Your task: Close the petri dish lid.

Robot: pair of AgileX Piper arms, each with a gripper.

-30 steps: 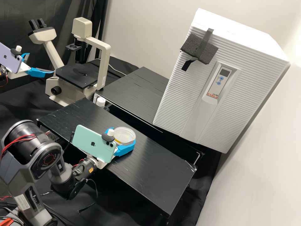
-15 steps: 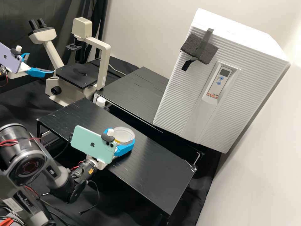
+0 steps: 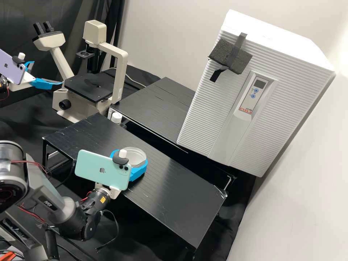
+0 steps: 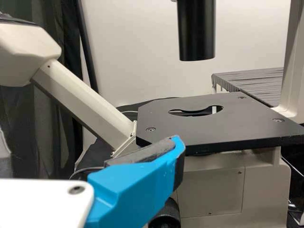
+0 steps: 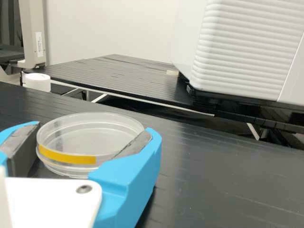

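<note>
Fingers of the right gripper (image 3: pixel 132 156) pinch the petri dish (image 5: pixel 90 137); those of the left gripper (image 3: pixel 48 73) stand spread.

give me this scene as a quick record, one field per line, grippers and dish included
right gripper: closed on the petri dish, a finger on either side
petri dish: clear, round, upright, over the black platform
dish marking: yellow strip on its side
lid: cannot tell whether fully seated
left gripper: open, beside the microscope
background: white ribbed cabinet, white cap behind the platform
</note>
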